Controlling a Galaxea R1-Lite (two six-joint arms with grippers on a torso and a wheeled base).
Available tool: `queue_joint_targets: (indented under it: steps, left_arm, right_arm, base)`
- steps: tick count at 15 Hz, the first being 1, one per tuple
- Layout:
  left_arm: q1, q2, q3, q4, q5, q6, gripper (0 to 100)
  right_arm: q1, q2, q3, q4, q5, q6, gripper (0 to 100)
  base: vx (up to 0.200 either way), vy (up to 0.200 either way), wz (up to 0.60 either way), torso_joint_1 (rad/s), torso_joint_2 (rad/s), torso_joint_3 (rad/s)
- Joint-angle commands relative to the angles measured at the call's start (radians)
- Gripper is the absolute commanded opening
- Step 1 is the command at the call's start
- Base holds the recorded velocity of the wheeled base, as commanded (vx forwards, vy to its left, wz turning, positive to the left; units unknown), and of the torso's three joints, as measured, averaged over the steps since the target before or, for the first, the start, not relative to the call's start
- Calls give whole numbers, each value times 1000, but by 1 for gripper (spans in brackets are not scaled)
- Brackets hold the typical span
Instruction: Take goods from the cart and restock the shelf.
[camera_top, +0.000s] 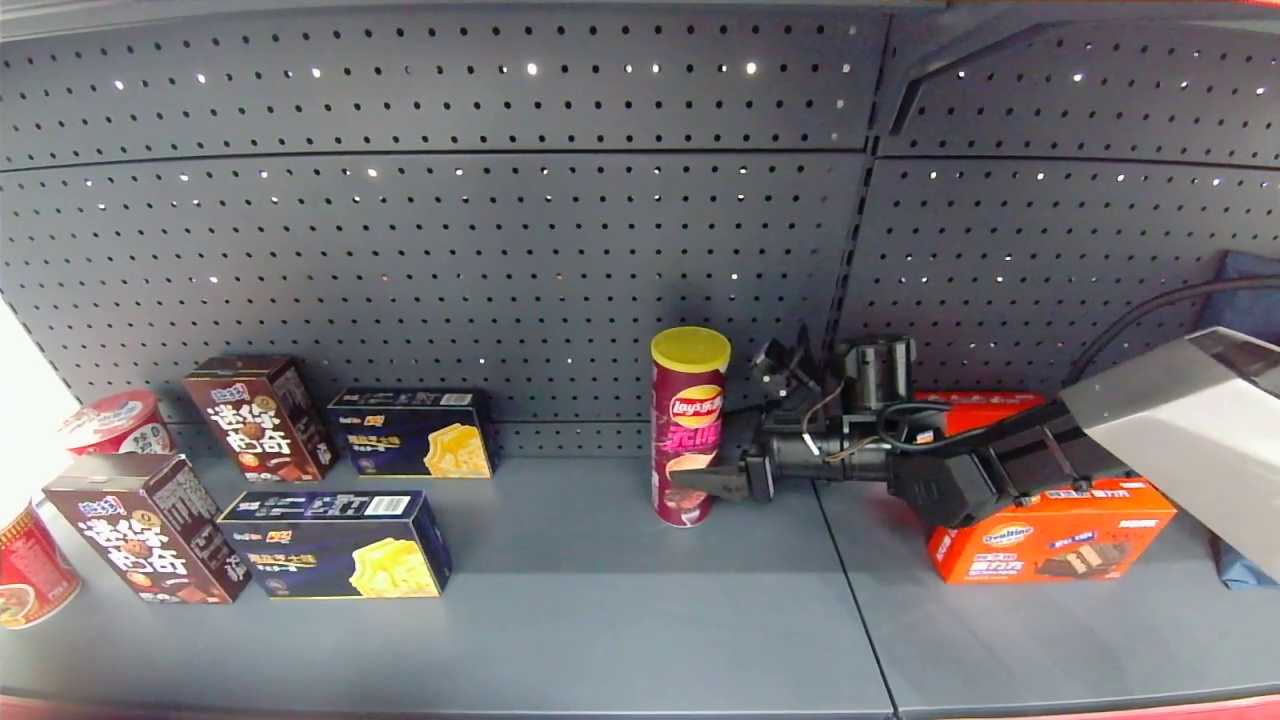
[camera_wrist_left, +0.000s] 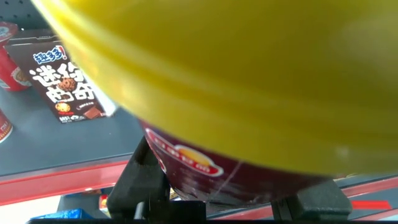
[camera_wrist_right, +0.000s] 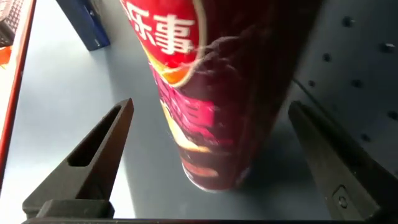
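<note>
my right gripper (camera_wrist_right: 208, 124) is open around the upright maroon cardboard chip can with a yellow lid (camera_top: 688, 430). it is not in its final place yet, so close on it and bring it forward without tipping it. my left gripper (camera_wrist_left: 224, 190) clamps a second such can (camera_wrist_left: 236, 93).

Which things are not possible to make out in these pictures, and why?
Head view: rear orange box, hidden behind the right arm.
Head view: front red cup, cut off by the edge.
Left wrist view: most of the shelf, blocked by the yellow lid of the held can.

Dark perforated panel (camera_top: 480, 270) behind
</note>
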Motion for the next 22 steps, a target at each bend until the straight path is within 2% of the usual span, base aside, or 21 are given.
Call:
queue_joint_targets:
  steps: [1, 6, 7, 11, 16, 17, 19, 22]
  left_arm:
    - [0, 2, -1, 0, 0, -1, 0]
    - [0, 2, -3, 0, 0, -1, 0]
    - [0, 2, -1, -2, 0, -1, 0]
    - [0, -1, 19, -2, 0, -1, 0]
    - [0, -18, 43, -3, -1, 1, 0]
    - [0, -24, 48, -3, -1, 1, 0]
    - [1, -76, 83, -2, 0, 1, 0]
    - [3, -84, 73, -2, 2, -1, 0]
  right_arm:
    - [13, 31, -21, 0, -1, -1, 100]
    - [24, 71, -58, 0, -1, 1, 100]
    - [25, 74, -63, 0, -14, 1, 0]
    - [58, 0, -4, 3, -54, 4, 0]
    - [160, -259, 238, 1, -147, 58, 0]
    - [166, -276, 253, 1, -153, 64, 0]
    - [199, -386, 350, -7, -196, 90, 0]
    - [205, -446, 479, -91, -198, 90, 0]
  base:
    - [0, 0, 0, 0, 0, 0]
    - [0, 0, 0, 0, 0, 0]
    - [0, 0, 0, 0, 0, 0]
    - [0, 0, 0, 0, 0, 0]
    - [0, 0, 0, 0, 0, 0]
    - [0, 0, 0, 0, 0, 0]
    - [0, 0, 0, 0, 0, 0]
    - [0, 0, 0, 0, 0, 0]
